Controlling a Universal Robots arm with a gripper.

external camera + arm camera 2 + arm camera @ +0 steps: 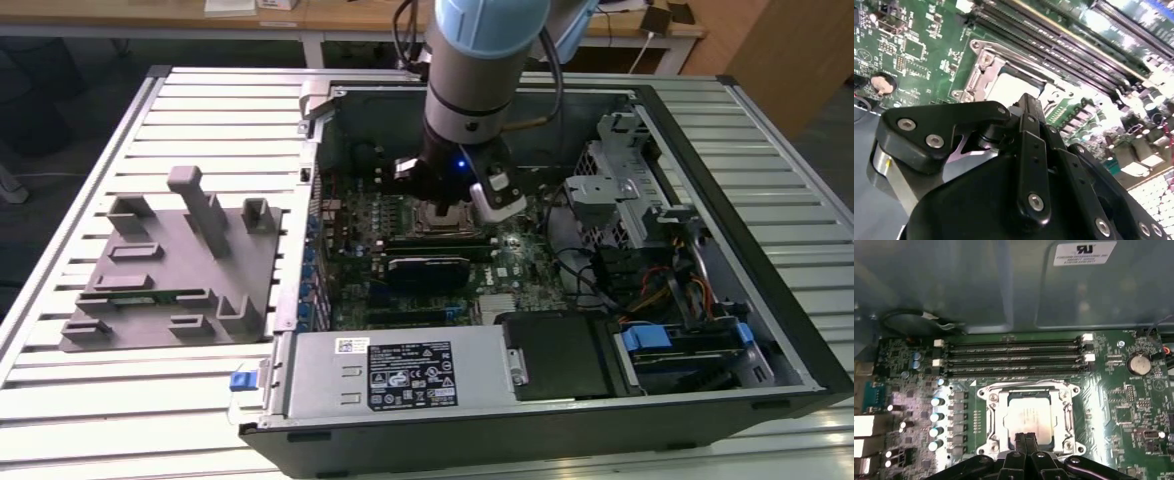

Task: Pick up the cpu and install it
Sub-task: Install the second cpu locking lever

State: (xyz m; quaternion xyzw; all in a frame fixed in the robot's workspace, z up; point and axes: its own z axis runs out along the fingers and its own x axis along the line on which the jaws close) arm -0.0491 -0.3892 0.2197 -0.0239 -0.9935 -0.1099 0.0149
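The claw (1025, 439), fingers closed together, is hovering just over the cpu (1029, 421) lying in the socket (985, 416); pressing crookedly could be bending pins.

The arm (470, 70) has pale blue and silver-grey segments; its black tool (1025, 440) shows silver screws.
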